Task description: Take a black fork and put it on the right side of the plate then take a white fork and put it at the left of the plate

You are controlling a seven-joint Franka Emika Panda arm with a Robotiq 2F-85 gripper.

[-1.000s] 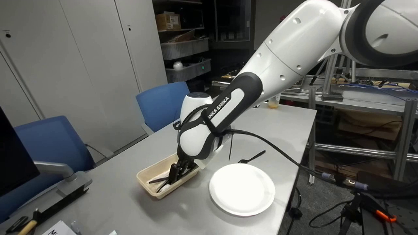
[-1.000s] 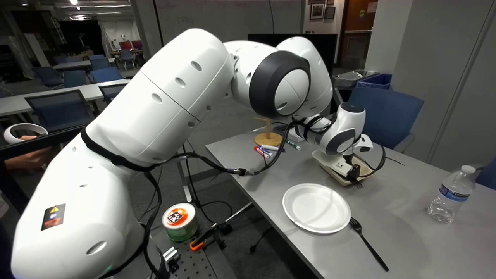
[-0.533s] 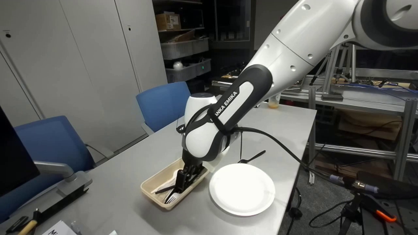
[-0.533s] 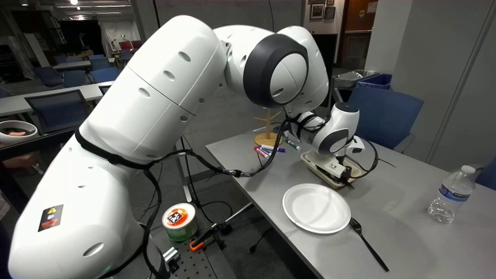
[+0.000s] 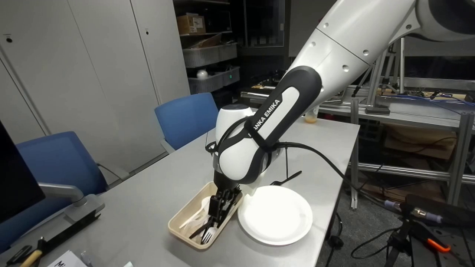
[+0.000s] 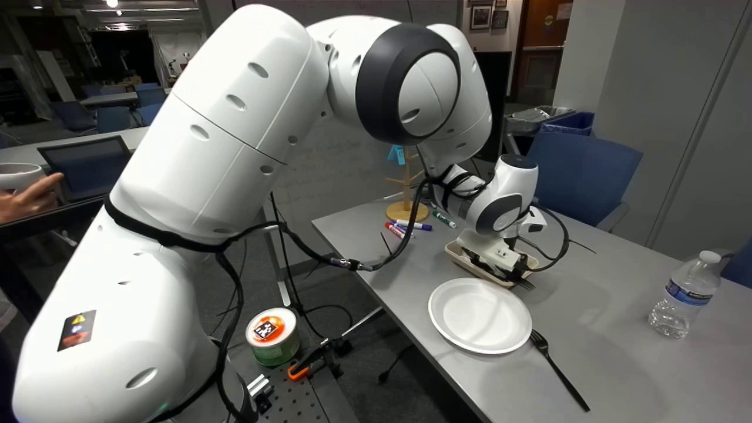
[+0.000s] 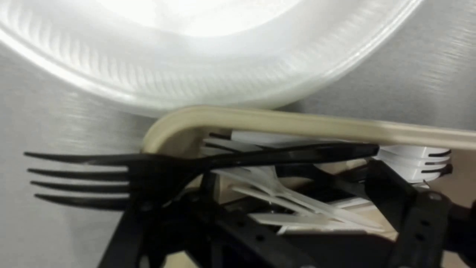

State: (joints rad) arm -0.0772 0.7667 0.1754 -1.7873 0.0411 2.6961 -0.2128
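Beside black fork [image 7: 238, 159], pincer [image 7: 291, 175] wide apart

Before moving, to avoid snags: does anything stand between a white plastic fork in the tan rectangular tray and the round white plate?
Yes: the tray's rim runs between the white fork and the plate; a black plastic fork overlaps other white cutlery.

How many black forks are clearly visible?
2: one black fork on the table beside the plate, another partly over the tray, jutting past its rim. More may be hidden inside.
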